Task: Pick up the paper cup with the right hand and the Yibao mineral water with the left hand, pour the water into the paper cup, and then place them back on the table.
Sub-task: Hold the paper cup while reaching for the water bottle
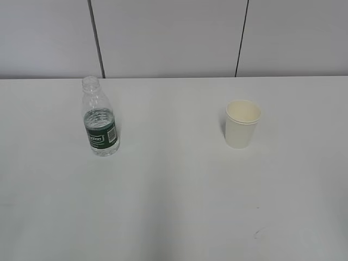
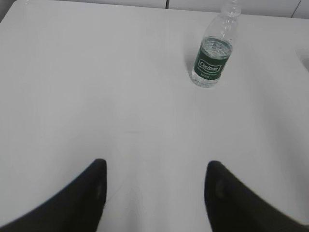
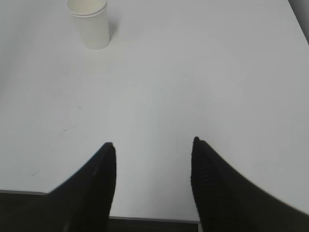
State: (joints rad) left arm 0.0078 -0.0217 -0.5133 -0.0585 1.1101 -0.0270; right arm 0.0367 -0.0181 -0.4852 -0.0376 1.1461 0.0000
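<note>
The Yibao bottle [image 1: 100,119] stands upright, uncapped, on the left of the white table [image 1: 174,190], with water in its lower part. It also shows in the left wrist view [image 2: 213,53], far ahead and right of my left gripper [image 2: 155,166], which is open and empty. The cream paper cup [image 1: 242,124] stands upright on the right, empty. It also shows in the right wrist view [image 3: 89,21], far ahead and left of my right gripper [image 3: 153,145], which is open and empty near the table's front edge. Neither arm shows in the exterior view.
A grey panelled wall [image 1: 174,38] runs behind the table's far edge. The table's front edge [image 3: 145,218] lies just under the right gripper. A faint dark mark [image 1: 258,232] lies on the tabletop at the front right.
</note>
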